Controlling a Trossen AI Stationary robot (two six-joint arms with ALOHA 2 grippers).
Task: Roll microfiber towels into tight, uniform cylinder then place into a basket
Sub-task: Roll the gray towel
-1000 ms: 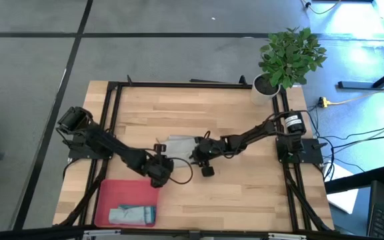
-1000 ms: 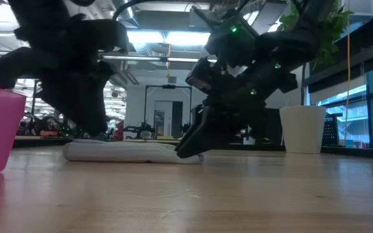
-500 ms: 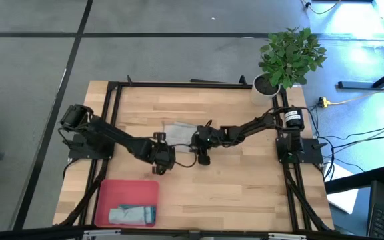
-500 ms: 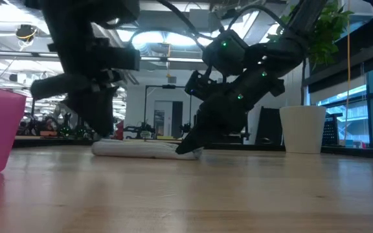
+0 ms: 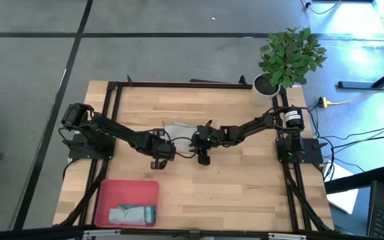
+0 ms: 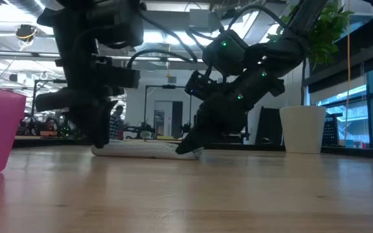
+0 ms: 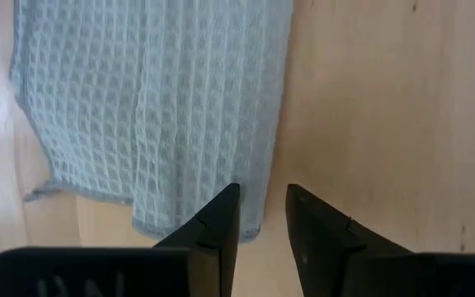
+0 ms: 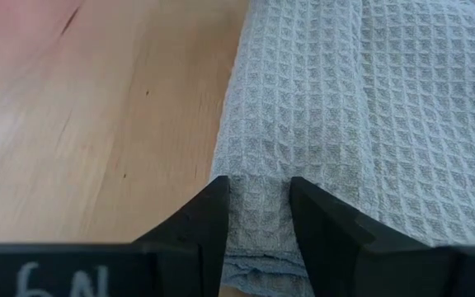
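Observation:
A light grey microfiber towel [image 5: 177, 130] lies partly folded on the wooden table's middle. My right gripper [image 8: 258, 206] reaches it from the table's right and is part open at its right end. My left gripper [image 7: 262, 216] points down at the towel's corner on the left side, fingers a little apart, with wood and the corner's tip between them. The pink-red basket [image 5: 112, 190] stands at the near left; a rolled pale teal towel [image 5: 132, 215] lies in it. My left gripper: one fingertip [image 7: 225, 206] stands over the towel's corner hem [image 7: 151, 223], and I cannot tell whether it touches. My right gripper stands with its two fingers parted at a thick folded ridge [image 8: 258, 194] at the towel's end, several layers. It comes slanting down from the table's right. The towel rests flat on the table.
A white plant pot [image 5: 264, 90] with a green plant stands at the far right corner. Black frame rails [image 5: 112, 120] run along the table's left, right and far sides. Bare wood lies between the towel and the basket.
My right gripper has moved toward the far edge and rolled slightly, dragging the grey towel along the table that way. My left gripper has swung from near the basket toward the far edge, up to the towel's left corner.

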